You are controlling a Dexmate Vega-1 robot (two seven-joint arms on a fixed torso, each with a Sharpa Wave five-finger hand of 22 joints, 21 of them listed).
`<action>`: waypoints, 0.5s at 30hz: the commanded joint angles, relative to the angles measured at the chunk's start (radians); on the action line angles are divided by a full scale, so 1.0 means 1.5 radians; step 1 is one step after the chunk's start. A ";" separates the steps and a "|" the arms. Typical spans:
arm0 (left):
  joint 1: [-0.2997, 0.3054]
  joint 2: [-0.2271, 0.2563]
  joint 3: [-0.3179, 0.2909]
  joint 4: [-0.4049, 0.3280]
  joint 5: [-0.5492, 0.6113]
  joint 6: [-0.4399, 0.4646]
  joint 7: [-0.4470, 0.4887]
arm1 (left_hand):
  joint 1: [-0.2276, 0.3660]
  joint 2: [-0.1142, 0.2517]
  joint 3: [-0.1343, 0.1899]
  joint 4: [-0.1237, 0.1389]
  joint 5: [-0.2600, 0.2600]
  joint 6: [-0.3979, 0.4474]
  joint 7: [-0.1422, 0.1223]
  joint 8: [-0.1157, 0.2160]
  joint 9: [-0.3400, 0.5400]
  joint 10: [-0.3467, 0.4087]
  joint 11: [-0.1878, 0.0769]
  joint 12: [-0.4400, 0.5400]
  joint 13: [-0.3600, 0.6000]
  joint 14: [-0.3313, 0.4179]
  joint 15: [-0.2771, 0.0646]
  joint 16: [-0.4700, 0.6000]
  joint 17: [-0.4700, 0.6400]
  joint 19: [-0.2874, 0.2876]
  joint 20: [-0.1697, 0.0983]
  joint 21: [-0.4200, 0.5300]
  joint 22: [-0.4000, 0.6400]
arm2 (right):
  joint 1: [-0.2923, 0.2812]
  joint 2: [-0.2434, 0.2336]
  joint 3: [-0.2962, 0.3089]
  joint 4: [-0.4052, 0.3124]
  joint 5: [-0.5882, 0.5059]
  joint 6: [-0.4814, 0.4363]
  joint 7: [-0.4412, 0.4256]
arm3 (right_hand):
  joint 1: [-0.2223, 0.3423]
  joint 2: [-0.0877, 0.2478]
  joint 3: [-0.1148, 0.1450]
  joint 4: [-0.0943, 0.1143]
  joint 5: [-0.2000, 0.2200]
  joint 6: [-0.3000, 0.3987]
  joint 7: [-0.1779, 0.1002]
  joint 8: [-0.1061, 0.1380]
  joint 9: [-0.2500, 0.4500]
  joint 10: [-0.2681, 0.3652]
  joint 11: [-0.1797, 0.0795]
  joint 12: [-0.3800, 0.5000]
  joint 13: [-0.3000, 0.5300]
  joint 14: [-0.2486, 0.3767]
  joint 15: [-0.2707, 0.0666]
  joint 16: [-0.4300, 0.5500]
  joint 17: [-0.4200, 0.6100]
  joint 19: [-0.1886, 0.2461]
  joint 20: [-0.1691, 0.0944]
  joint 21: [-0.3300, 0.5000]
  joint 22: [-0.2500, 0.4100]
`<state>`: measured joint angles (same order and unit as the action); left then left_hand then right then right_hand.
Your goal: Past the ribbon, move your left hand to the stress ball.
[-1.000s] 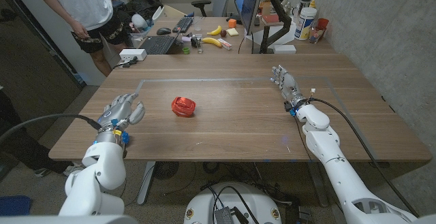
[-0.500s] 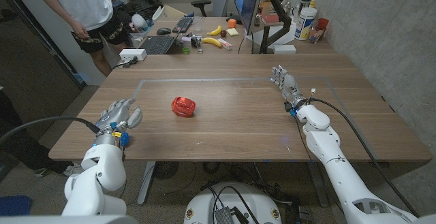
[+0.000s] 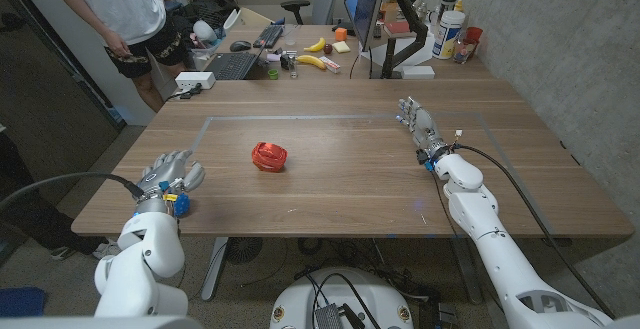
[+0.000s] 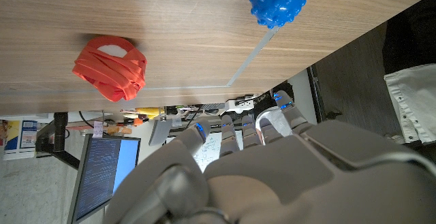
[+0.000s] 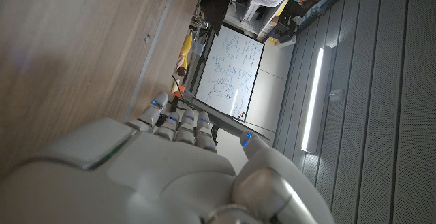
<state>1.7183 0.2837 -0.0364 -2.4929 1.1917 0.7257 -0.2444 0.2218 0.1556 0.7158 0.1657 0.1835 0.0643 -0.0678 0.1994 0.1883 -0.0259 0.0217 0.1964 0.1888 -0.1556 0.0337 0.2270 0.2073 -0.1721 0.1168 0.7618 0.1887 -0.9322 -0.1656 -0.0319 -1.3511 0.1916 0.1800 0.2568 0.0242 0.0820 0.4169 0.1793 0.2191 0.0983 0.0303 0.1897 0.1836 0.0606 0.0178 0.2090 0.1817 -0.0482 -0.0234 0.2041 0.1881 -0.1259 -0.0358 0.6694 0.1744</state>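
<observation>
Just round blue stress ball [image 4: 279, 1], axisless.

We count one red ribbon [image 3: 268, 156], one blue stress ball [image 4: 278, 1], two robot hands, left hand [image 3: 170, 175] and right hand [image 3: 417, 122], two bananas [image 3: 313, 54], and two people [image 3: 115, 9].
</observation>
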 commanded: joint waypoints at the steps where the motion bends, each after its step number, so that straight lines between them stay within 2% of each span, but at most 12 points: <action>1: -0.004 0.000 -0.005 0.005 0.014 0.019 -0.026 | 0.008 0.030 0.005 0.002 -0.003 0.005 0.005 -0.002 0.003 0.000 0.006 0.000 0.001 -0.003 0.002 0.004 0.001 -0.088 0.005 0.000 0.001 | 0.004 0.002 -0.006 0.004 -0.006 0.000 -0.005 | -0.004 0.068 -0.002 0.000 0.002 0.004 -0.001 0.001 0.002 0.003 -0.001 0.000 0.002 -0.001 -0.005 0.001 0.003 0.005 -0.040 -0.002 0.004; 15: -0.005 0.001 -0.007 0.004 0.032 0.037 -0.062 | 0.011 0.030 0.006 0.004 -0.003 0.009 0.009 -0.001 0.003 0.000 0.010 0.001 0.001 -0.006 0.004 0.006 0.003 -0.088 0.011 0.000 0.001 | -0.001 0.000 -0.008 -0.003 -0.010 -0.005 -0.009 | -0.004 0.069 -0.002 -0.001 0.002 0.004 0.000 0.001 0.002 0.003 -0.002 0.000 0.002 -0.001 -0.005 0.001 0.003 0.005 -0.040 -0.004 0.004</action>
<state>1.7142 0.2840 -0.0433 -2.4871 1.2205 0.7605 -0.2980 0.2286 0.1568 0.7199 0.1698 0.1835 0.0735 -0.0588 0.1994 0.1883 -0.0311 0.0268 0.1964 0.1887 -0.1566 0.0346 0.2269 0.2072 -0.1720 0.1272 0.7618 0.1886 -0.9286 -0.1638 -0.0409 -1.3482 0.1835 0.1779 0.2498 0.0242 0.0820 0.4169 0.1793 0.2191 0.0983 0.0303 0.1897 0.1836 0.0606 0.0179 0.2090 0.1817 -0.0482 -0.0235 0.2041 0.1882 -0.1222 -0.0321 0.6656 0.1744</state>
